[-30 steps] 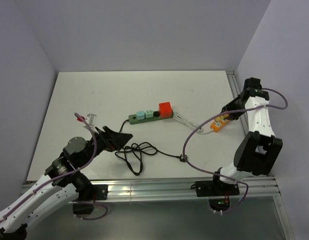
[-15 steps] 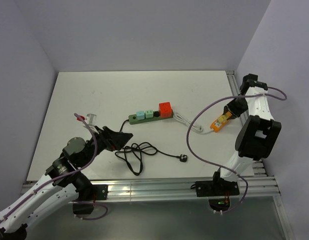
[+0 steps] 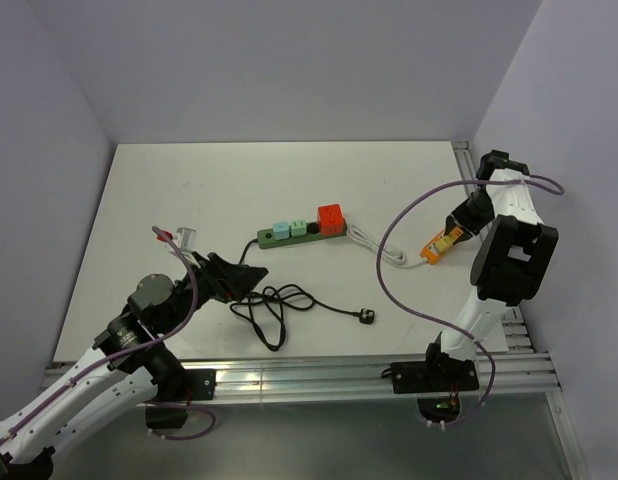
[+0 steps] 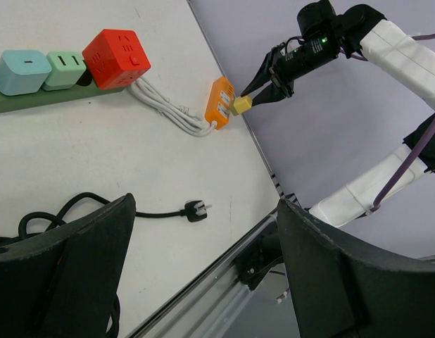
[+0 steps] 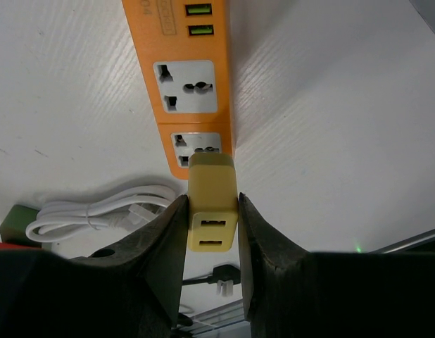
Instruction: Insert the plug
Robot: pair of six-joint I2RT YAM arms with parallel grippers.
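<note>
The right jaws are clenched on the yellow plug [image 5: 212, 204], which sits squarely between them, its front end against the end socket of the orange power strip [image 5: 186, 84] at the tabletop's [image 3: 189, 190] right edge; the left jaws hang released over the black cable [image 3: 274, 305]

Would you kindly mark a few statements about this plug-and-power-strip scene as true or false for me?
1. The right gripper is shut on the yellow block-shaped USB adapter. True.
2. That adapter is held at a blue power strip. False: it is at the rectangular orange power strip.
3. The small black plug lies loose on the white table. True.
4. The left gripper is shut. False: its jaws stand open, holding nothing.
</note>
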